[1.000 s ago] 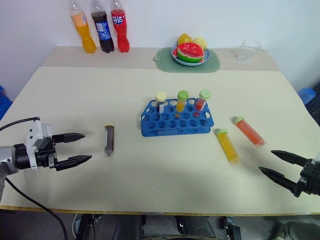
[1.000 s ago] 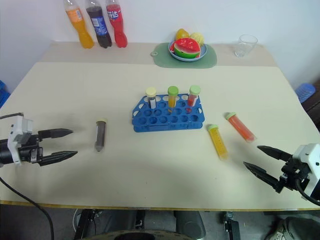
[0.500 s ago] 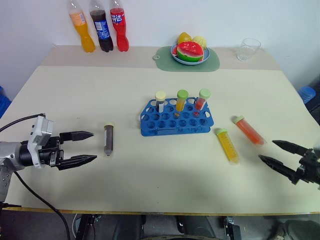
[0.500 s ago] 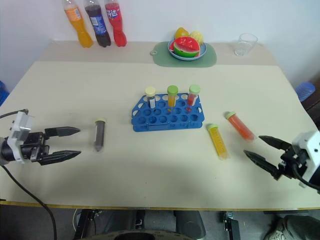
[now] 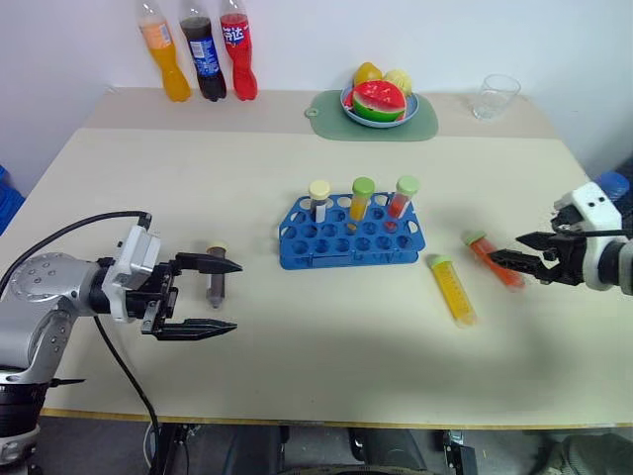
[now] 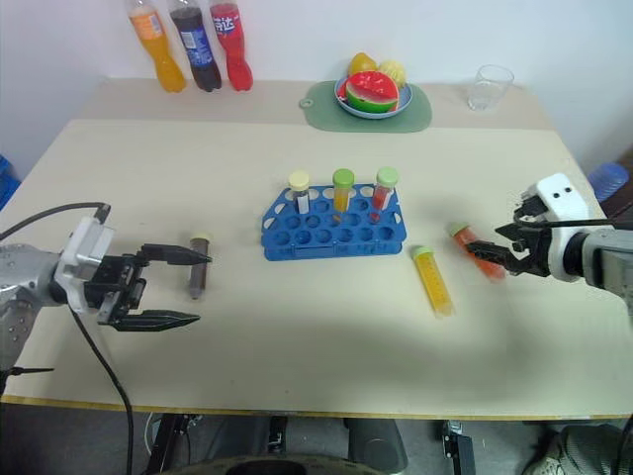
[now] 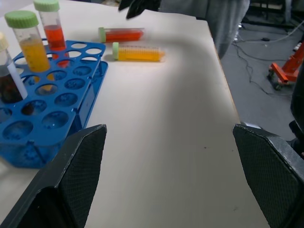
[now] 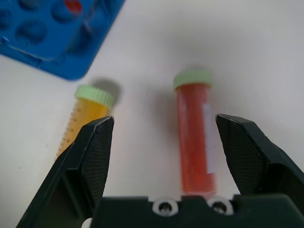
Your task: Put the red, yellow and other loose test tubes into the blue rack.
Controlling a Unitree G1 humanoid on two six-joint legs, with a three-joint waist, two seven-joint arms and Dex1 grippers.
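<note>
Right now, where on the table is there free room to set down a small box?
Bare patches: between the soda bottles and the blue rack, and the near edge below the rack. Crowded: around the red tube and yellow tube.

Light: bright, even, from overhead.
Shadows: soft, short ones lay under the blue rack (image 5: 351, 236).
Blur: right gripper (image 7: 137, 5) beyond the rack was smeared.
Focus: rack corner looked soft in the right wrist view.

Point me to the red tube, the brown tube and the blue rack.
red tube (image 8: 194, 137), right wrist view, mid-body.
brown tube (image 5: 215, 284), left eye view, mid-body.
blue rack (image 5: 346, 256), left eye view, front wall.
</note>
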